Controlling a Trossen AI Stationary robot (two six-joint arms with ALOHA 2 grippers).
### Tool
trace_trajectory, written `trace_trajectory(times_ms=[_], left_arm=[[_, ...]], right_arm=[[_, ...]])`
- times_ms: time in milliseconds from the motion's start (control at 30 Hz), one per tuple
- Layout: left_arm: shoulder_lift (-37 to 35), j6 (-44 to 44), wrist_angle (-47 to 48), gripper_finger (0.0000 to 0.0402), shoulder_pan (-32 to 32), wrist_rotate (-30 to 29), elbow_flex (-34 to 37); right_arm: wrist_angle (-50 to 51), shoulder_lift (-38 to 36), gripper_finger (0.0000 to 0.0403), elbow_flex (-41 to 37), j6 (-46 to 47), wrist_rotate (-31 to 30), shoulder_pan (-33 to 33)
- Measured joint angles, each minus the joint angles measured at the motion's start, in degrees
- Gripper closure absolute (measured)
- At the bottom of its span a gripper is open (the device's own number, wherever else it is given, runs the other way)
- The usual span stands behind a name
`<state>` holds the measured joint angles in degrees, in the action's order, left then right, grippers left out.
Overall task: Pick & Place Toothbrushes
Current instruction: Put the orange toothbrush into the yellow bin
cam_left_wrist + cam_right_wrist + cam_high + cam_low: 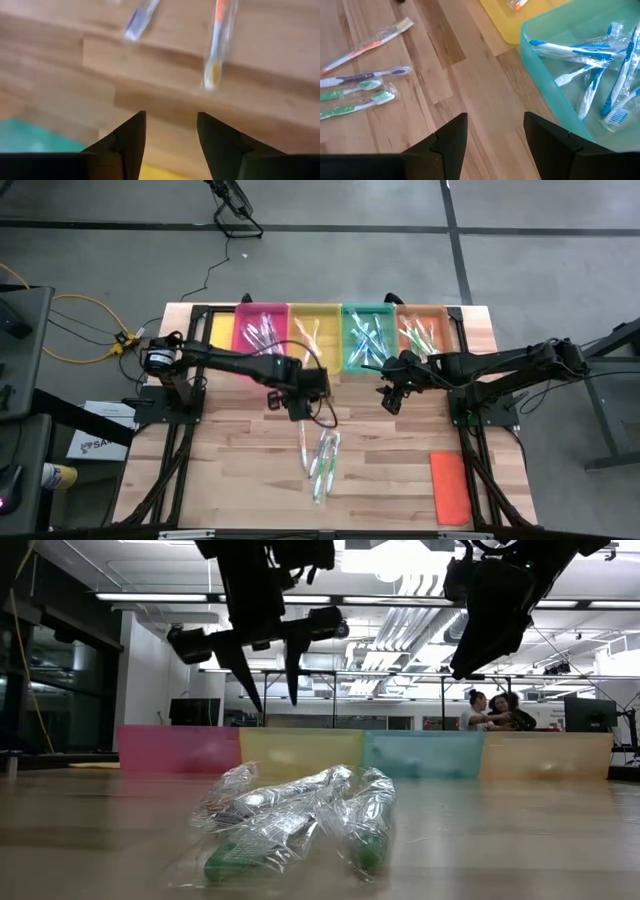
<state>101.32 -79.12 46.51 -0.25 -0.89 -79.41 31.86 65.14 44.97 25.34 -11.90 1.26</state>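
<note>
Several wrapped toothbrushes (pixel 322 458) lie loose on the wooden table, in front of both grippers; the low view shows them close up as a crinkled pile (pixel 290 815). My left gripper (pixel 297 410) hangs open above the bare table just far of the pile, its fingers (pixel 243 665) pointing down. In its wrist view (pixel 170 117) an orange-handled brush (pixel 217 45) and a blue one (pixel 140 20) lie beyond the fingers. My right gripper (pixel 390 402) hovers open near the teal tray (pixel 545 100), with bare wood between its fingers (pixel 495 120).
Four trays stand in a row along the far side: pink (pixel 258 335), yellow (pixel 315 332), teal (pixel 368 338) and orange (pixel 422 330), each with toothbrushes inside. A flat orange lid (pixel 450 485) lies near the front right corner. People sit in the room behind (pixel 495 710).
</note>
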Motion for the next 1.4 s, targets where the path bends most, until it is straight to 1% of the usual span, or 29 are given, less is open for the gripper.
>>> trace_trajectory(times_ms=[100, 267, 467, 633, 900, 1000, 1233, 1300, 1400], left_arm=[[0.0, 1.5, -3.6, 0.0231, -2.2, 0.0, 2.5], [0.0, 3.2, -6.8, 0.0231, -5.5, -0.1, 6.0], [0.0, 4.7, -10.7, 0.0231, -7.8, 0.3, 8.9], [0.0, 5.5, -13.9, 0.0231, -8.1, 0.3, 11.5], [0.0, 5.9, -14.6, 0.0231, -8.1, 0.4, 13.6], [1.3, 5.9, -17.3, 0.0231, -8.0, 0.5, 14.0], [4.2, 6.1, -18.5, 0.0232, -8.0, 0.5, 14.0], [4.5, 6.1, -18.8, 0.0239, -8.0, 0.5, 14.0], [4.5, 6.1, -19.1, 0.0270, -8.0, 0.5, 14.0]], right_arm=[[0.0, 0.0, 0.0215, 0.0, 0.0, 0.0, 0.0], [0.0, 0.0, 0.0215, 0.0, 0.1, 0.0, 0.0], [-0.2, 0.0, 0.0215, 0.0, 0.0, 0.0, 0.0], [-0.6, 0.0, 0.0215, 0.0, 0.0, 0.0, 0.0], [-0.6, 0.0, 0.0215, 0.0, 0.0, 0.0, 0.0], [-0.6, 0.0, 0.0215, 0.0, 0.3, 0.0, 0.0], [-0.8, 0.0, 0.0215, 0.0, 2.7, 0.3, 0.0], [-0.8, 0.0, 0.0215, 0.0, 3.4, 0.3, 0.0], [-0.9, 0.0, 0.0215, 0.0, 3.6, 0.3, 0.0]])
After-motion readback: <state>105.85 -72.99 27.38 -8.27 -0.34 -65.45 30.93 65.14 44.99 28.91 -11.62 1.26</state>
